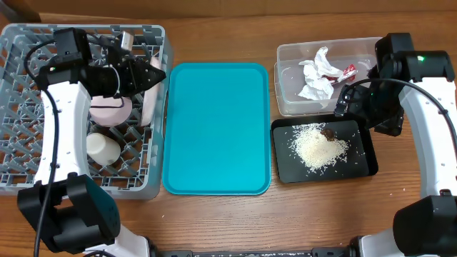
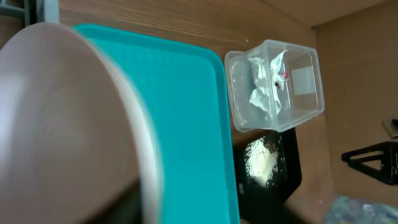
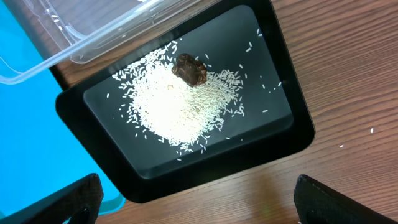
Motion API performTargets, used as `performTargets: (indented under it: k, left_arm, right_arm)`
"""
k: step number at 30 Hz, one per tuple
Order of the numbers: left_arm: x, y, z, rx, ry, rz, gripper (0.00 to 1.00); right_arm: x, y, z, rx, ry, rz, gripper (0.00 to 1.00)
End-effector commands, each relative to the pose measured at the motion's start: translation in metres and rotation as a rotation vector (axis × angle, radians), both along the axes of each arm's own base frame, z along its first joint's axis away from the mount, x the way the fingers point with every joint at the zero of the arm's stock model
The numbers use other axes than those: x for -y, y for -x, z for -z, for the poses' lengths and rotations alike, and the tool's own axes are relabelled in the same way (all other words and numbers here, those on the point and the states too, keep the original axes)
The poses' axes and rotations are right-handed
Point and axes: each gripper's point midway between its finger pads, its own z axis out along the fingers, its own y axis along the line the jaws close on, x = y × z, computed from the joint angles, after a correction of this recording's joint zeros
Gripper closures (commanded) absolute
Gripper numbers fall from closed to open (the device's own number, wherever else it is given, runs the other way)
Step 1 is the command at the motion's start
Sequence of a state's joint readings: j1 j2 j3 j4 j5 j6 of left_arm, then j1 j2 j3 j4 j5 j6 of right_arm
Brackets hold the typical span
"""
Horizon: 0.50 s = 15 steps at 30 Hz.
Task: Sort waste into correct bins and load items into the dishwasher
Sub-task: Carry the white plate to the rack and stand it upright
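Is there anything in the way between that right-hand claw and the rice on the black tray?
Nothing visible does. The right gripper hangs open over the black tray, and the rice lies bare in a pile with a brown food bit at its edge. The clear tub sits beside the tray, off to one side.

1. The wooden worktop (image 1: 214, 214) carries four things side by side.
2. At 9 o'clock lies the grey dish rack (image 1: 14, 107).
3. The teal tray (image 1: 218, 128) lies at the centre, just beside the rack.
4. At 2 o'clock is the clear tub (image 1: 285, 78).
5. At 4 o'clock is the black tray (image 1: 285, 168), close to the tub.
6. A few stray rice grains (image 3: 372, 130) lie on the bare wood beside the black tray.
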<state>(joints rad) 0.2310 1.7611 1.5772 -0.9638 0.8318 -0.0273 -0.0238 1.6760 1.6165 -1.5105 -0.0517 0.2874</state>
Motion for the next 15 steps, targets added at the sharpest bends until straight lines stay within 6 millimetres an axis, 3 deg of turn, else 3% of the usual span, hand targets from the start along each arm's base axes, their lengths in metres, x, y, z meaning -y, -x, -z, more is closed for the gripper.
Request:
performTargets:
  k: [1,5,6,10,15]
  left_arm:
    - [0.003,0.002,-0.010,0.023,0.049,0.021,0.30]
    - [0.003,0.003,-0.013,0.032,0.044,0.020,0.12]
    - [0.002,0.003,-0.015,0.037,0.035,0.017,0.01]
    - [-0.008,0.007,-0.018,0.046,-0.052,-0.022,0.00]
    - [-0.049,0.019,-0.016,-0.019,-0.303,-0.205,0.00]
  right_arm:
    - [0.001,0.000,-0.011,0.045,0.007,-0.003,0.00]
    - [0.001,0.000,-0.011,0.045,0.007,-0.003,0.00]
    - [0.001,0.000,-0.011,0.045,0.007,-0.003,0.00]
    - [0.001,-0.002,-0.012,0.053,0.007,-0.003,0.00]
    - [-0.008,-0.014,-0.014,0.102,-0.044,-0.010,0.00]
